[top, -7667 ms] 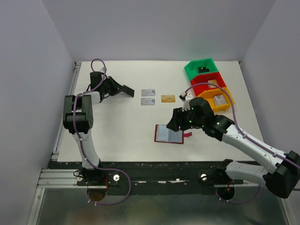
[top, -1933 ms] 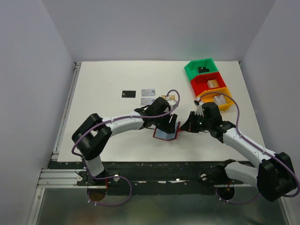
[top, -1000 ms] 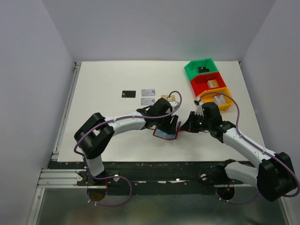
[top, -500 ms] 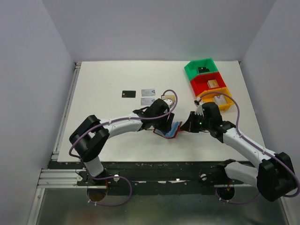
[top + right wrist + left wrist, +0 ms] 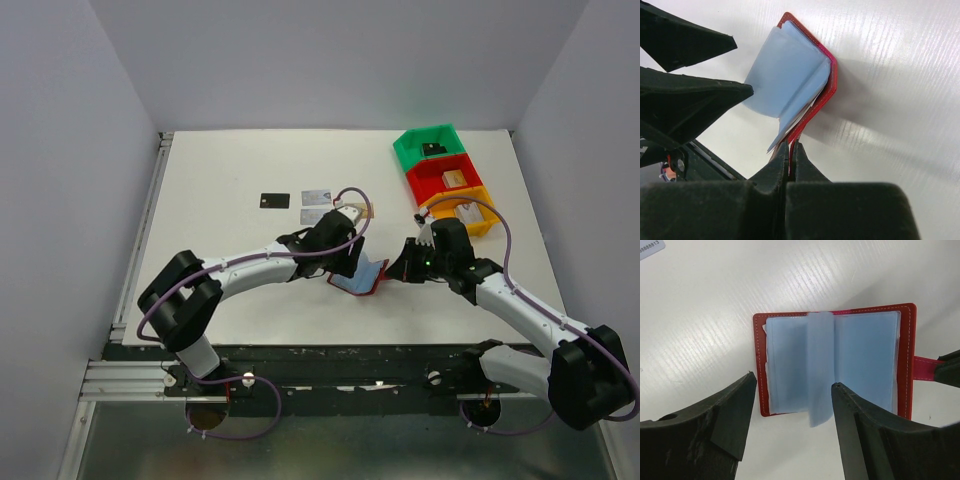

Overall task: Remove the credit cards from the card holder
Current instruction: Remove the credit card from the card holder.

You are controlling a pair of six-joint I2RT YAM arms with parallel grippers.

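Note:
The card holder [image 5: 366,274] lies open on the table, dark red with light blue sleeves [image 5: 860,360], and one sleeve stands up in the middle. My right gripper [image 5: 790,146] is shut on its red snap tab [image 5: 924,369] and tilts that side up. Just above the holder's left half, my left gripper [image 5: 794,381] hangs open, its fingers [image 5: 690,100] touching nothing. Behind it lie several credit cards: a black one [image 5: 274,200], two silver ones [image 5: 317,196] [image 5: 313,216] and a gold one [image 5: 364,211], half hidden by the left arm's cable.
Green [image 5: 430,147], red [image 5: 447,176] and orange [image 5: 466,211] bins with small items stand in a row at the back right. The table's near edge [image 5: 330,345] runs close below the holder.
My left gripper has moved from the far left to over the holder and opened wider. The blue sleeves now show beside it. The right gripper has closed on the tab.

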